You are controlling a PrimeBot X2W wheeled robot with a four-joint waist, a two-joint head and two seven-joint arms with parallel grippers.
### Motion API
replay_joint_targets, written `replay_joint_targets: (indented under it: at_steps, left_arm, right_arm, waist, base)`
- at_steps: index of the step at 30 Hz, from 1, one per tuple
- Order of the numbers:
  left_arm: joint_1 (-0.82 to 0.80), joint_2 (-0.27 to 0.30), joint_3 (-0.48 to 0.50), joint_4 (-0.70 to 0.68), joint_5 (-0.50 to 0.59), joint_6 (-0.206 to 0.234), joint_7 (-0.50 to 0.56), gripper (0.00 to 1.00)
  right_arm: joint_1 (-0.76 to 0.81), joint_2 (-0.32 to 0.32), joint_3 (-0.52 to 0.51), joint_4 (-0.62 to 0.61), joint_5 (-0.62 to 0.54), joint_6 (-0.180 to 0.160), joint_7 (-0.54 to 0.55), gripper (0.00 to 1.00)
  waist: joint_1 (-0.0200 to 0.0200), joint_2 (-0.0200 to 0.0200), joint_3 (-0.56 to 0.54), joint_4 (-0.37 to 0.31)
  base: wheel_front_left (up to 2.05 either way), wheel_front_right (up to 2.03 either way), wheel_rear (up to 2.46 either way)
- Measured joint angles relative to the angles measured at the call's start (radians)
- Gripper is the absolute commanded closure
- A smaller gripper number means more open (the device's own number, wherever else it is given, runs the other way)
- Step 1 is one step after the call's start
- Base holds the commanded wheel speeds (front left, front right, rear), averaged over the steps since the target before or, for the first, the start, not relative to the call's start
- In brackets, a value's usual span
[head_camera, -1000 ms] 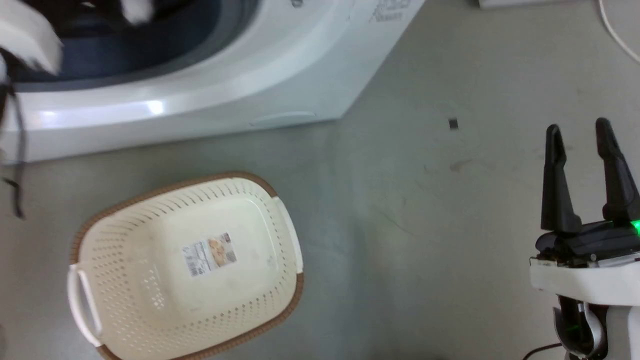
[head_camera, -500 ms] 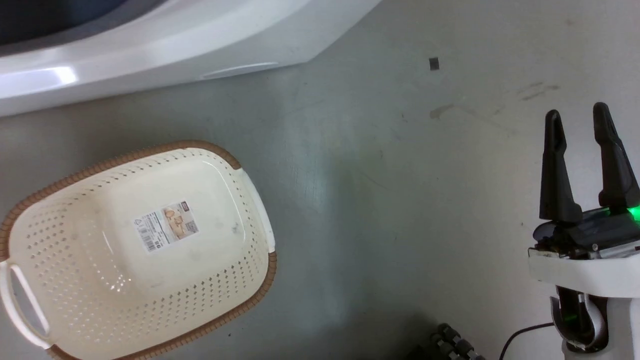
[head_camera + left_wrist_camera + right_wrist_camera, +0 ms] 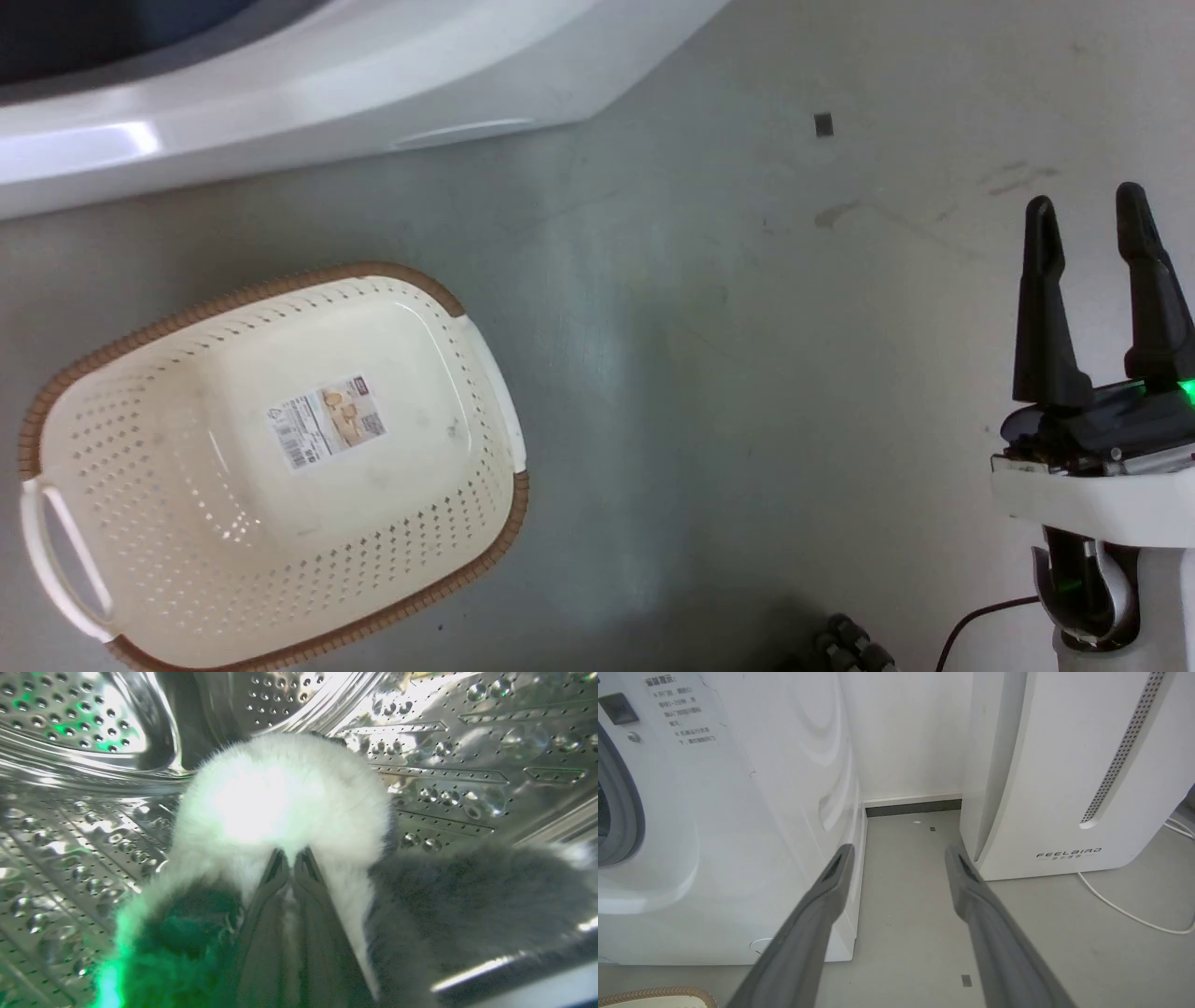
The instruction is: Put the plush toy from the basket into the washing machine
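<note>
Plush toy: the plush toy [image 3: 285, 793] is inside the washing machine. Its white fluffy body sits at the centre of the left wrist view, with dark fur at the lower right and lower left and the perforated steel drum [image 3: 467, 742] all round it.
Left fingers: the left fingers [image 3: 279, 870] are pressed together at the middle of that view, with a tuft of white fur pinched between the tips, so they have hold of the toy.
Toy's support: I cannot tell whether it rests on the drum wall or hangs from the grip.
Basket: the basket [image 3: 233, 297] lies on the floor [image 3: 747, 373] at the lower left of the head view. Nothing is in it but the paper label [image 3: 329, 422] on its bottom.
Washing machine: its white front [image 3: 327, 84] runs along the top left of the head view, just above the basket.
Right fingers: the right fingers [image 3: 1044, 308] stand at the right edge of the head view, spread apart and holding nothing. In the right wrist view they point at the floor between the washer and the FEELBIRD appliance [image 3: 1064, 788].
Done: the toy is lifted out of the basket and carried into the drum.
Left: by my reading, only letting go and drawing the left arm back out through the porthole.
Progress: near the end, since the toy is in place but not yet released.
</note>
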Motion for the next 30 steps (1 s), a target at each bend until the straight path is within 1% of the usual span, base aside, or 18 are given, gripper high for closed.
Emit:
replay_joint_targets:
  at_steps: [4, 6, 7, 8, 10, 13, 16, 18, 20, 22, 23, 24, 25, 26, 29, 30]
  left_arm:
    - [0.053, -0.021, -0.003, 0.048, 0.0, 0.0, -0.122, 0.0]
    - [0.096, -0.04, 0.003, 0.069, -0.008, 0.002, -0.212, 0.0]
    - [0.096, -0.04, 0.003, 0.069, -0.008, 0.002, -0.212, 0.0]
    - [0.142, -0.066, 0.008, 0.09, -0.026, 0.002, -0.277, 0.0]
    - [0.187, -0.093, 0.009, 0.102, -0.037, 0.002, -0.333, 0.0]
    - [0.25, -0.128, 0.018, 0.1, -0.055, 0.005, -0.386, 0.0]
    - [0.328, -0.156, 0.024, 0.065, -0.055, 0.021, -0.405, 0.0]
    - [0.394, -0.175, 0.034, 0.014, -0.055, 0.031, -0.41, 0.0]
    - [0.464, -0.192, 0.067, -0.066, -0.059, 0.046, -0.411, 0.0]
    - [0.542, -0.201, 0.095, -0.15, -0.041, 0.08, -0.411, 0.0]
    - [0.542, -0.201, 0.095, -0.15, -0.041, 0.08, -0.411, 0.0]
    - [0.63, -0.212, 0.129, -0.227, -0.033, 0.111, -0.411, 0.0]
    - [0.674, -0.217, 0.143, -0.265, -0.029, 0.124, -0.411, 0.0]
    - [0.803, -0.243, 0.187, -0.389, -0.013, 0.156, -0.411, 0.0]
    - [0.931, -0.272, 0.238, -0.509, 0.005, 0.196, -0.411, 0.0]
    - [0.931, -0.272, 0.238, -0.509, 0.005, 0.196, -0.411, 0.0]
  right_arm:
    - [0.001, 0.0, -0.004, 0.01, -0.015, 0.0, 0.0, 0.0]
    - [0.002, 0.0, -0.009, 0.018, -0.028, 0.0, 0.0, 0.0]
    - [0.002, 0.0, -0.009, 0.018, -0.028, 0.0, 0.0, 0.0]
    - [0.007, 0.0, -0.018, 0.026, -0.047, 0.0, 0.0, 0.0]
    - [0.015, 0.0, -0.027, 0.035, -0.065, 0.0, 0.0, 0.0]
    - [0.038, 0.0, -0.034, 0.051, -0.09, 0.0, 0.0, 0.0]
    - [0.061, 0.0, -0.039, 0.062, -0.115, 0.0, 0.0, 0.0]
    - [0.078, 0.0, -0.042, 0.069, -0.123, 0.0, 0.0, 0.0]
    - [0.095, 0.0, -0.048, 0.077, -0.13, 0.0, 0.0, 0.0]
    - [0.109, 0.0, -0.056, 0.085, -0.132, 0.0, 0.0, 0.0]
    - [0.109, 0.0, -0.056, 0.085, -0.132, 0.0, 0.0, 0.0]
    - [0.124, 0.0, -0.063, 0.091, -0.141, 0.0, 0.0, 0.0]
    - [0.132, 0.0, -0.062, 0.093, -0.146, 0.0, 0.0, 0.0]
    - [0.159, 0.0, -0.059, 0.099, -0.157, 0.0, 0.0, 0.0]
    - [0.183, 0.0, -0.058, 0.109, -0.165, 0.0, 0.0, 0.0]
    - [0.183, 0.0, -0.058, 0.109, -0.165, 0.0, 0.0, 0.0]
  waist:
    - [-0.0001, -0.0001, -0.048, 0.014]
    - [0.0, 0.0, -0.079, 0.023]
    - [0.0, 0.0, -0.079, 0.023]
    - [0.0, 0.0, -0.117, 0.033]
    - [-0.0001, -0.0001, -0.158, 0.047]
    - [-0.0001, 0.0, -0.223, 0.07]
    - [-0.0002, 0.0, -0.291, 0.096]
    - [-0.0002, 0.0, -0.337, 0.114]
    - [-0.0002, 0.0, -0.382, 0.132]
    - [-0.0002, 0.0, -0.426, 0.152]
    - [-0.0002, 0.0, -0.426, 0.152]
    - [-0.0003, 0.0, -0.468, 0.171]
    - [-0.0002, 0.0, -0.489, 0.181]
    - [-0.0003, 0.0, -0.546, 0.21]
    - [-0.0003, 0.0, -0.597, 0.237]
    - [-0.0003, 0.0, -0.597, 0.237]
  base:
    - [0.0, 0.0, 0.0]
    - [0.0, 0.0, 0.0]
    - [0.0, 0.0, 0.0]
    - [0.0, 0.0, 0.0]
    - [0.0, 0.0, 0.0]
    - [0.0, 0.0, 0.0]
    - [0.0, 0.0, 0.0]
    - [0.0, 0.0, 0.0]
    - [0.0, 0.0, 0.0]
    - [0.0, 0.0, 0.0]
    - [0.0, 0.0, 0.0]
    - [0.0, 0.0, 0.0]
    - [0.0, 0.0, 0.0]
    - [0.0, 0.0, 0.0]
    - [0.0, 0.0, 0.0]
    - [0.0, 0.0, 0.0]
